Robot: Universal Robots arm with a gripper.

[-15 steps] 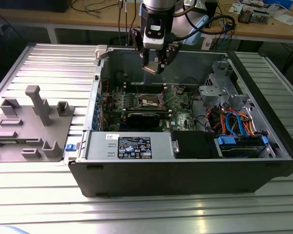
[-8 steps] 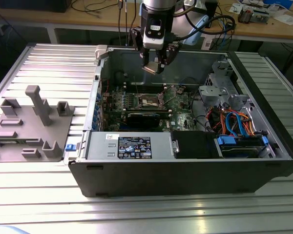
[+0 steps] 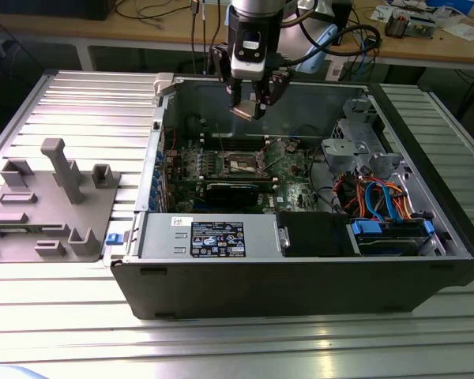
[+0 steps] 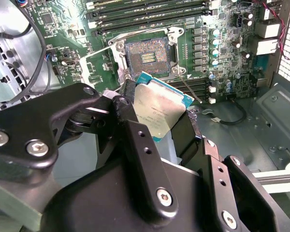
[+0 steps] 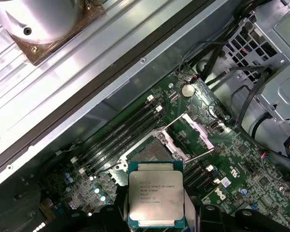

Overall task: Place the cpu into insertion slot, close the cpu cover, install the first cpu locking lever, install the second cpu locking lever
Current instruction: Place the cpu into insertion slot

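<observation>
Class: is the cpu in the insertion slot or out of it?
Out. The gripper holds the cpu clear of the insertion slot, whose dark centre lies bare.

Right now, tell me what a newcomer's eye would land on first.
The silvery cpu stands out first, clamped in the gripper above the open computer case. Below it, the empty insertion slot sits on the green circuit board, with orange and blue cables toward the exterior view's right.
</observation>
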